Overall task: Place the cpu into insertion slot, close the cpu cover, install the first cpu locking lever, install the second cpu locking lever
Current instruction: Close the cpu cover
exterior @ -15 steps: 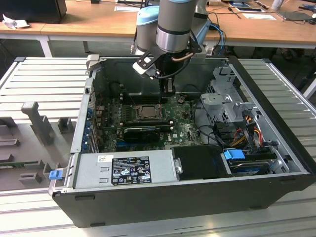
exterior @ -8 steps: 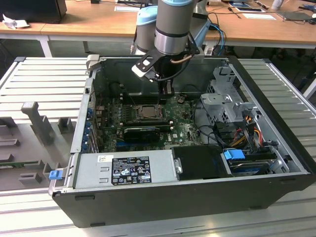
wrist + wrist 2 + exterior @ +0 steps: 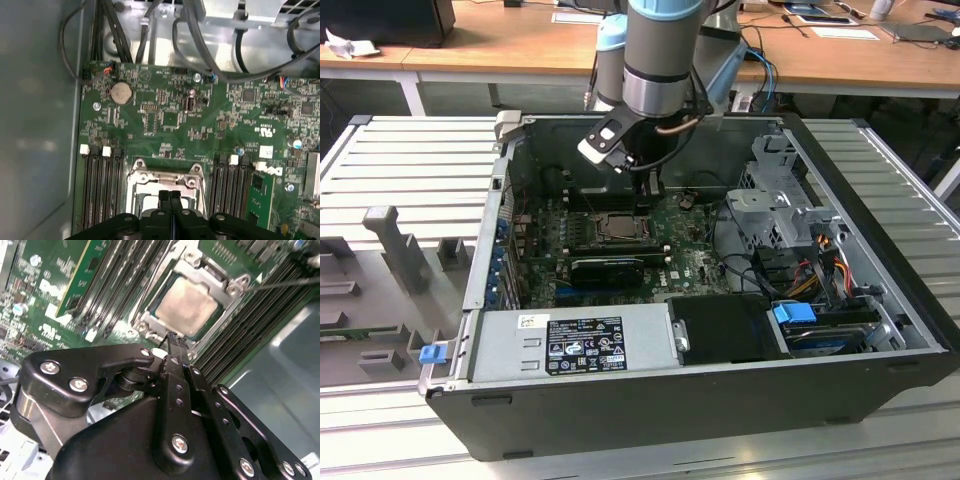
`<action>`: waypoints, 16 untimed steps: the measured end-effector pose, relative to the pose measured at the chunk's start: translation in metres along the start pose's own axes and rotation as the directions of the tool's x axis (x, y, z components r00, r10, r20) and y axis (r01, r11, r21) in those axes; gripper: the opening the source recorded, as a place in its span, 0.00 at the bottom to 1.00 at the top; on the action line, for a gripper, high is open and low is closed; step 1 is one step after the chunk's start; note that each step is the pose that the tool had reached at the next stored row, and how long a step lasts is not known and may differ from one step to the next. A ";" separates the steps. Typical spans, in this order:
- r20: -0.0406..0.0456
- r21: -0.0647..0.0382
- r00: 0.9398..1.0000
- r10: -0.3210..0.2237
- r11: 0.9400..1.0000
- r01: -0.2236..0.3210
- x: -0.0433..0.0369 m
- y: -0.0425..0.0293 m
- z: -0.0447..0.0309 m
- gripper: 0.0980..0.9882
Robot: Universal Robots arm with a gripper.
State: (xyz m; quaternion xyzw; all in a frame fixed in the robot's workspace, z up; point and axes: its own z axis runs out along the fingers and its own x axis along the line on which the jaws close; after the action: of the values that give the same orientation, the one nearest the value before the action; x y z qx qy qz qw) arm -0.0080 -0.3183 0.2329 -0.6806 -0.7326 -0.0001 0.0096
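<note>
The case [image 3: 720,405] lies on a ribbed metal tabletop [image 3: 410,150], wooden desks [image 3: 520,45] far behind; the empty pincer [image 3: 173,338], closed, hovers near the cpu [image 3: 189,305] under its cover [image 3: 197,272].

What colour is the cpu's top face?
Pale silvery beige; the cpu shows best in the second wrist view.

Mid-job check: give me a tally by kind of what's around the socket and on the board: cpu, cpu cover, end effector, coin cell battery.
cpu: 1
cpu cover: 1
end effector: 1
coin cell battery: 1
Total: 4
</note>
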 end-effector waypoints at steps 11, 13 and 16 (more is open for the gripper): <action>0.001 -0.005 1.000 -0.028 1.000 0.028 0.0014 -0.0185 0.0038 0.01; 0.001 -0.007 0.999 -0.032 0.999 0.032 0.0015 -0.0197 0.0040 0.01; 0.001 -0.007 0.999 -0.034 0.999 0.034 0.0017 -0.0224 0.0041 0.01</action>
State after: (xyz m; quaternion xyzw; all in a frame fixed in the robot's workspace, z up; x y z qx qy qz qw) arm -0.0305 -0.3181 0.2291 -0.6679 -0.7442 -0.0025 0.0069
